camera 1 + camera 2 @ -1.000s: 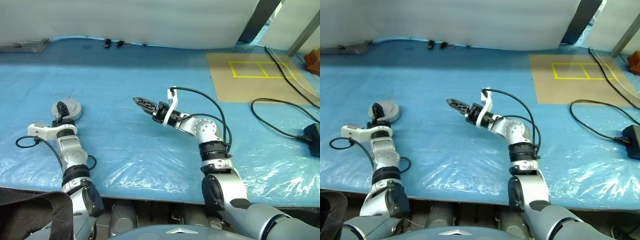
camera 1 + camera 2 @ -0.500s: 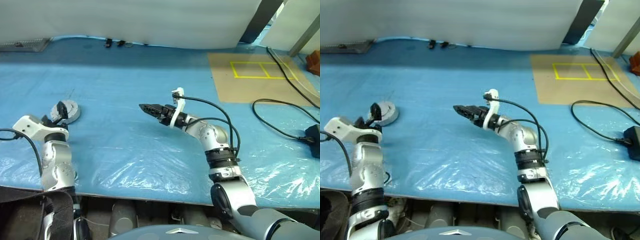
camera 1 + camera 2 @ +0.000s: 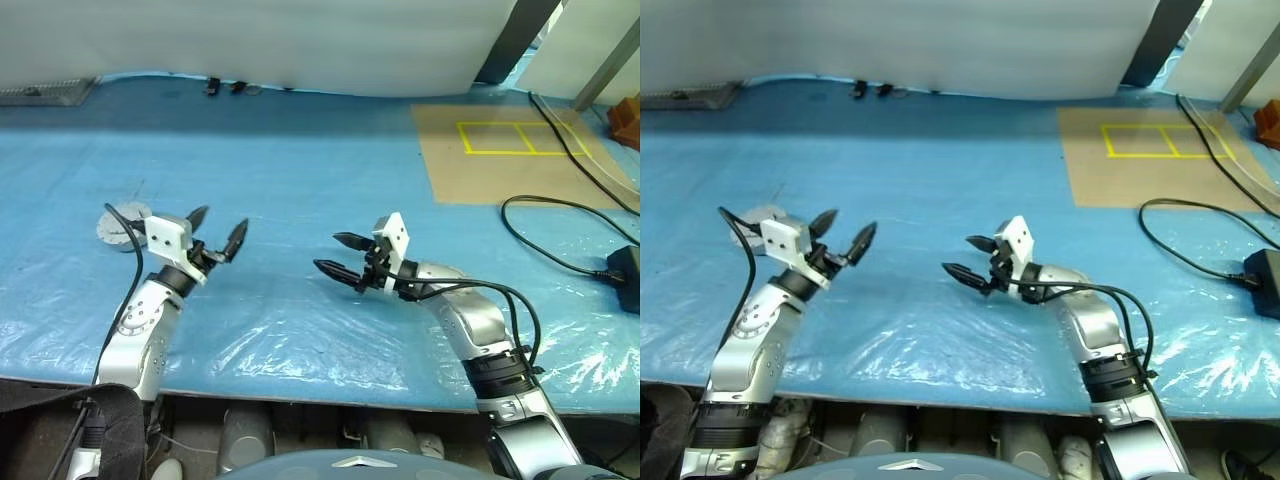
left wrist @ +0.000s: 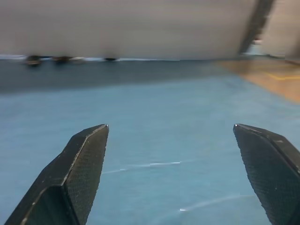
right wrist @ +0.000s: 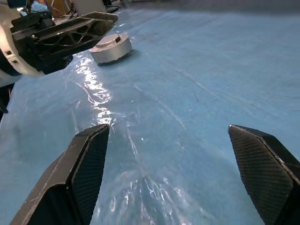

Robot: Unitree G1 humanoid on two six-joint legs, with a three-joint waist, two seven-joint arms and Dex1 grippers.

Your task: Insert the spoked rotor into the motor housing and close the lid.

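Shallow round silver metal motor housing point(image 5: 111, 47) sits closed on blue plastic-covered table point(image 3: 300, 180), lid on top. Left gripper point(image 3: 216, 232) hovers just beside housing, fingers spread, empty. Right gripper point(image 3: 339, 256) further from housing, well apart, likewise released, holding nothing.

Head pair looks forward and down on my two arms over the blue sheet point(image 3: 300, 180). Each wrist camera sights low along its own fingers; the right one catches what is probably the motor housing point(image 5: 111, 47) beyond them.
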